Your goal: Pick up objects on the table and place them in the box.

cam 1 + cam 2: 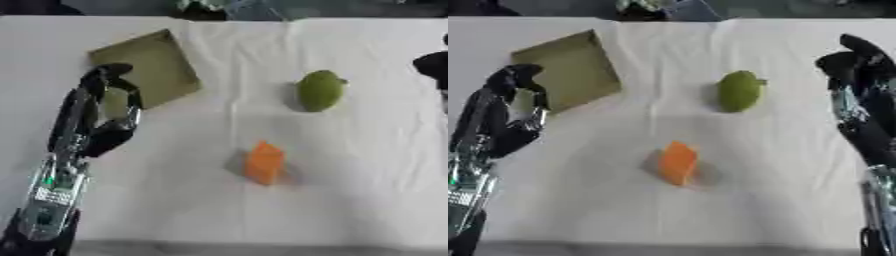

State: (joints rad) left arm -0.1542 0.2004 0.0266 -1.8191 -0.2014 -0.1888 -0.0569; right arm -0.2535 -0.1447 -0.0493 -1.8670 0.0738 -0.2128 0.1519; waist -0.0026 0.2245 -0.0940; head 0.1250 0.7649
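White cloth (367, 200) over the table, creased down the middle. Far left sits the box (149, 65), a flat olive square tray with low walls, turned askew. The left hand (101, 107) stands at its near edge, black fingers upright and loosely curved, holding nothing. Right of centre lies a smooth green fruit (319, 90), rounded with a pointed end. Nearer us, well apart from it, an orange block (264, 162), boxy with a slanted top. The right hand (859, 100) rises at the right edge, fingers relaxed and empty.
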